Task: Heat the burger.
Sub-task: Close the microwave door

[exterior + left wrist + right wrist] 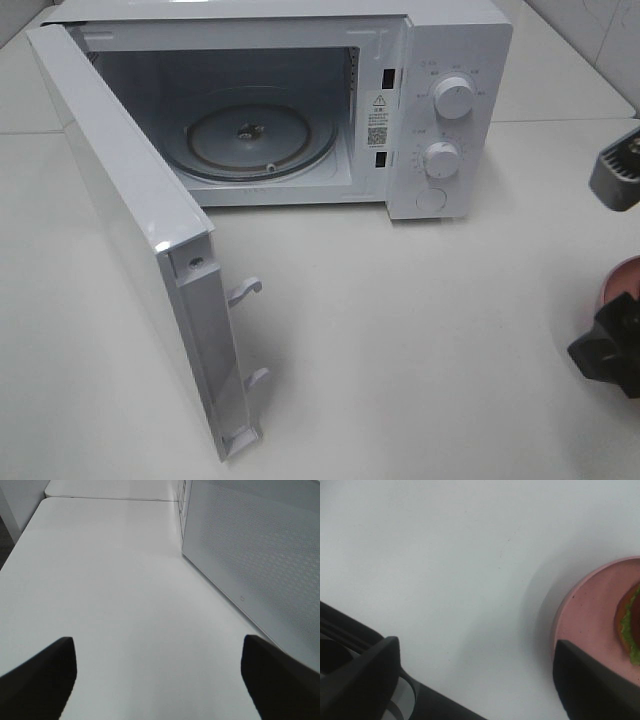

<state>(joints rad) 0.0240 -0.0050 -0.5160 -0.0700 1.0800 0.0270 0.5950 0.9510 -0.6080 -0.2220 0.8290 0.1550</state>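
The burger (627,623) shows only as a sliver of brown bun and green filling at the frame edge, lying on a pink plate (590,610). My right gripper (475,680) hangs open just beside the plate over bare table, one finger (590,685) overlapping the plate's rim, and holds nothing. In the high view the plate (622,272) peeks out at the far right behind the right gripper (602,348); the burger is hidden there. My left gripper (157,680) is open and empty above the white table, outside the microwave door (260,555).
A white microwave (455,110) stands at the back with its door (130,230) swung wide open toward the front left. Its glass turntable (250,140) is bare. White tabletop (400,340) stretches between the microwave and the plate.
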